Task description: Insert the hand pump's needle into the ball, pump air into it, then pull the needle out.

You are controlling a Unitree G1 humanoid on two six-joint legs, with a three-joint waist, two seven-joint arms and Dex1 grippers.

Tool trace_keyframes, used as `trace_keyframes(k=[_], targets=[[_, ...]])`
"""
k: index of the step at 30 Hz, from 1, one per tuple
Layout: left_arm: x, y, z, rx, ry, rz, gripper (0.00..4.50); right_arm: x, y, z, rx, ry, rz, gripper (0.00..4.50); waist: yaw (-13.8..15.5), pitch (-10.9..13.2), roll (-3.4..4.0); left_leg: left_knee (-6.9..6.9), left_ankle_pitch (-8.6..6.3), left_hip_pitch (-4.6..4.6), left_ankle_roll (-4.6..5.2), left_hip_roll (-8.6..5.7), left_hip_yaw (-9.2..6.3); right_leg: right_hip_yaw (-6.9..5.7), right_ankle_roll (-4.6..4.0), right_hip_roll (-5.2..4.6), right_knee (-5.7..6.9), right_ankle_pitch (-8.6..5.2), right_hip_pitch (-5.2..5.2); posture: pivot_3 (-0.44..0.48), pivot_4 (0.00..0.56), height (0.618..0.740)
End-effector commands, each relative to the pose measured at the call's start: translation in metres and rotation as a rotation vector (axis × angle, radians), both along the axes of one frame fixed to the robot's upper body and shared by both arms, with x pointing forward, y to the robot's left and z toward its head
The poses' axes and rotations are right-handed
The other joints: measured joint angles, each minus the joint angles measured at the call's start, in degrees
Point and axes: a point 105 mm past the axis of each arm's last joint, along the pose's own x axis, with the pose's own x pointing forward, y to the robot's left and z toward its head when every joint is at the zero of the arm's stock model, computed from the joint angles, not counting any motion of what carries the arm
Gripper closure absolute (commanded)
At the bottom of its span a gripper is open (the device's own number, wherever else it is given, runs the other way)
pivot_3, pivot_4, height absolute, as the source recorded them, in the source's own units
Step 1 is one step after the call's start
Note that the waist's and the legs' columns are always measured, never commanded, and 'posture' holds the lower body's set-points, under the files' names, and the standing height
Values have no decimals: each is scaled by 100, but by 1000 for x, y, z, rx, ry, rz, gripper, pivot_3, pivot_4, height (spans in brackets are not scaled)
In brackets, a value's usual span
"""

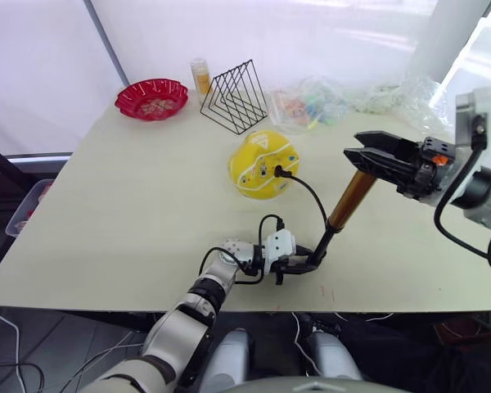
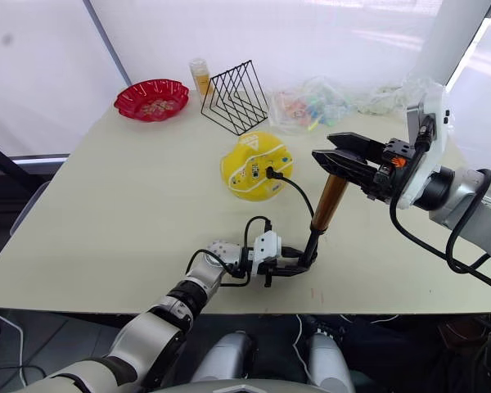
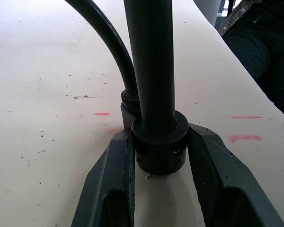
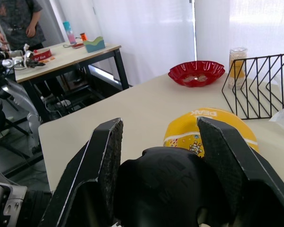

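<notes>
The left gripper is pinching the hand pump at its base; the right gripper is clamping its handle, hose seemingly plugged into the ball.

From my right wrist camera I can read one word: "PEAK", in white capitals, printed right way up on the top of the yellow ball, right of centre in that frame. The small stickers lower on the ball's skin carry marks too fine for me to make out. In my head views the ball shows a white triangular logo near its top, upper middle of the frame, but no letters there are legible.
</notes>
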Motion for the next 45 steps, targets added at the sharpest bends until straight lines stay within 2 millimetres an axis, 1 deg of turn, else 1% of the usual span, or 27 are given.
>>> trace_keyframes(k=[1,4,5,6,7,9,10,12,14,17,18,20,21,22,23,24,25,27,29,33,35,36,38,39,41,42,45], targets=[[-33,30,-56,202,197,-22,3387,6,-6,-26,-41,35,-108,2476,4,-10,-12,-1,0,0,0,0,-1,-1,0,0,-1,0,1,0,150,737],[-32,30,-56,202,196,-22,3387,9,-1,-69,-86,140,-120,2476,-1,-18,-19,-2,0,4,0,0,-3,-5,-4,3,-1,-2,4,0,150,737],[-32,30,-56,203,196,-22,3387,9,1,-77,-92,152,-119,2476,-5,-21,-18,-2,0,7,0,0,-1,-2,-3,2,-1,-2,5,0,150,737],[-32,30,-56,202,195,-21,3387,10,3,-92,-95,187,-126,2476,-8,-22,-20,-2,0,13,0,1,1,-1,-4,2,0,-3,9,0,150,737],[-32,30,-56,202,195,-20,3387,10,5,-102,-96,207,-132,2476,-12,-28,-26,-2,0,16,0,2,2,-1,-6,2,0,-5,10,0,150,737],[-32,30,-56,203,194,-20,3387,9,8,-117,-111,226,-135,2476,-9,-34,-33,-3,0,21,0,6,-2,-3,-20,7,1,-12,13,0,150,737],[-32,31,-56,203,194,-20,3387,8,9,-122,-122,225,-134,2476,-8,-37,-33,-4,0,21,0,8,-4,-3,-20,9,1,-12,14,0,150,737],[-33,32,-56,204,194,-17,3387,6,11,-146,-144,260,-157,2476,-8,-42,-38,-4,0,20,0,8,-3,-3,-19,11,1,-12,13,0,150,737],[-33,32,-57,204,194,-16,3387,4,13,-156,-141,262,-162,2476,-7,-58,-58,-9,0,22,0,7,-4,-3,-17,11,1,-11,13,0,150,737],[-33,33,-57,205,194,-17,3387,4,14,-148,-125,213,-147,2476,-20,-62,-49,-10,0,27,-1,7,1,0,-16,10,1,-11,15,0,150,737],[-33,33,-57,205,194,-18,3387,5,14,-138,-104,184,-142,2476,-20,-62,-50,-10,0,29,-1,7,1,0,-17,10,1,-12,17,0,150,737],[-33,33,-57,205,194,-18,3387,7,14,-127,-80,153,-135,2476,-18,-62,-48,-11,0,30,-1,9,-4,-3,-19,12,1,-13,17,0,150,737],[-33,33,-57,205,194,-19,3387,10,11,-103,-46,95,-127,2476,-17,-61,-47,-14,0,32,-1,10,-4,-3,-19,12,1,-12,17,0,150,737],[-34,33,-57,205,194,-21,3387,11,9,-87,-26,54,-119,2476,-18,-58,-42,-16,0,32,-1,9,-4,-3,-19,12,1,-12,17,0,150,737],[-34,33,-57,205,194,-22,3387,11,7,-76,-12,28,-113,2476,-19,-55,-37,-15,0,31,-1,10,-2,-2,-19,12,1,-12,16,0,150,737],[-34,32,-57,203,196,-23,3387,11,1,-49,8,-29,-103,2476,-21,-43,-24,-15,0,30,-1,9,-1,-1,-19,11,1,-12,15,0,150,737],[-35,32,-57,203,197,-24,3387,10,-2,-33,18,-59,-95,2476,-25,-23,1,-13,0,27,-1,8,1,1,-19,9,1,-12,14,0,150,737],[-35,32,-57,201,198,-25,3387,6,-8,-7,26,-97,-76,2476,-11,-16,4,-10,0,20,0,2,5,4,-18,3,1,-11,8,0,150,737],[-35,31,-57,199,198,-24,3387,2,-14,11,21,-112,-69,2476,6,-11,0,-11,0,12,0,3,-4,-7,-9,7,0,-6,7,0,150,737],[-34,31,-57,198,198,-23,3387,-1,-22,25,13,-122,-84,2476,9,-9,-1,-12,0,5,0,2,-1,-19,-17,9,-1,-9,8,0,150,737],[-34,30,-56,196,199,-23,3387,2,-23,21,12,-104,-100,2476,2,-8,1,-11,0,3,0,1,0,-17,-16,5,0,-8,5,0,150,737],[-34,30,-56,195,199,-23,3387,4,-21,11,-14,-78,-102,2476,1,-8,2,-10,0,6,0,1,0,-15,-17,4,0,-9,7,0,150,737],[-34,30,-56,193,199,-23,3387,8,-12,-22,-64,12,-105,2476,5,-10,-2,-9,0,6,0,1,-2,-14,-16,2,0,-10,6,0,150,737],[-34,29,-56,193,199,-23,3387,10,-8,-42,-94,58,-105,2476,5,-25,-19,-9,0,7,0,1,-1,-16,-15,3,0,-9,8,0,150,737],[-34,29,-56,192,199,-22,3387,10,-2,-68,-136,108,-102,2476,4,-29,-24,-13,0,10,0,2,1,-19,-17,10,0,-10,11,0,150,737],[-34,29,-56,193,198,-22,3387,10,1,-77,-152,120,-99,2476,3,-31,-24,-12,0,9,0,3,-1,-18,-17,9,0,-10,9,0,150,737],[-34,29,-56,191,196,-20,3387,10,5,-113,-155,191,-117,2476,-2,-48,-38,-11,0,20,0,3,-6,-12,-16,8,2,-10,14,0,150,737]])
